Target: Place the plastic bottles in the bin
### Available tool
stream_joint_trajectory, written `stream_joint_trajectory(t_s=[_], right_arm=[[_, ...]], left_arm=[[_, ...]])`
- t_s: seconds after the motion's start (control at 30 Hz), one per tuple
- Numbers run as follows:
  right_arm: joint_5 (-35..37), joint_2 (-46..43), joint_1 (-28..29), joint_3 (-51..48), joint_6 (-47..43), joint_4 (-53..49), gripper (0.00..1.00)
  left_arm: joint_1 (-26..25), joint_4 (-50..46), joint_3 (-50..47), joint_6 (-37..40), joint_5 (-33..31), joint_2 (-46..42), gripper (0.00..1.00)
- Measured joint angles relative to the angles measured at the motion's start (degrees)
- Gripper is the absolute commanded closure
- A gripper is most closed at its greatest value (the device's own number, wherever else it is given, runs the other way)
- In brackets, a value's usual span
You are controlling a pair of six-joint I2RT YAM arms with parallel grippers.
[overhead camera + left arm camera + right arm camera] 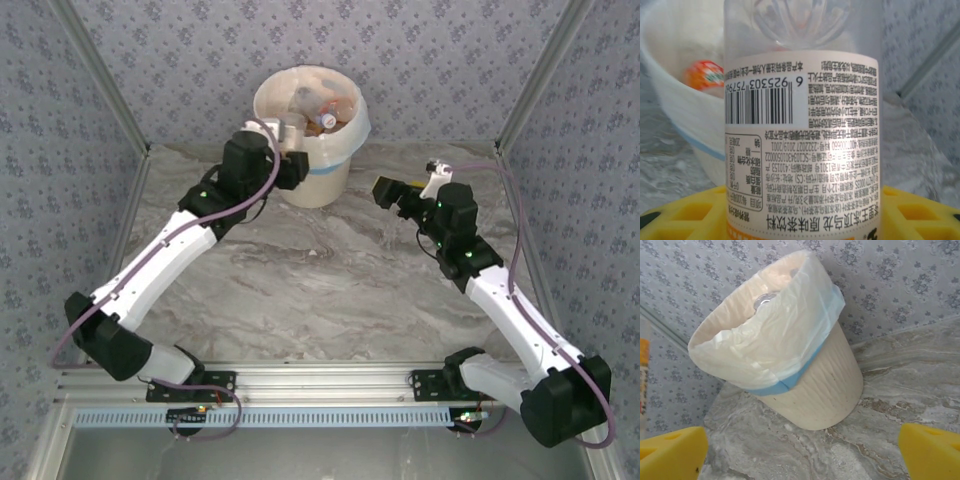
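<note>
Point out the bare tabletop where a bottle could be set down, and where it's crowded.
Widest patch: the marble table between the left arm and right arm, in front of the bin. Another strip: right of the bin, beyond the open right gripper. Crowded: the bin's left rim, where the left gripper holds a bottle, and the bin's inside, piled with bottles.
</note>
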Motion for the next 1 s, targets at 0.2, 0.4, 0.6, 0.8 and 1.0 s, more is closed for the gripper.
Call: stream_joint_trajectory(t_s=[0.2, 0.4, 0.6, 0.8, 1.0], right_arm=[[-0.2, 1.7, 1.0, 0.7, 0.0, 0.0, 0.0], [-0.1, 1.9, 1.6, 0.9, 0.0, -0.2, 0.0], [0.1, 1.9, 1.7, 1.0, 0.0, -0.9, 0.0], [0.3, 1.9, 1.9, 1.0, -0.1, -2.3, 0.0], [0.7, 1.9, 2.0, 1.5, -0.3, -3.5, 0.0]], left_arm=[[5.6, 0.5, 6.8, -1.2, -1.4, 3.8, 0.5], [8.5, -1.6, 22.4, -3.5, -1.9, 14.9, 0.49], [9.8, -8.6, 40.3, -7.1, -5.4, 27.4, 0.45], [9.8, -17.2, 58.7, -8.8, -6.3, 41.2, 0.43], [10.5, -26.1, 77.3, -10.3, -7.4, 54.6, 0.37]])
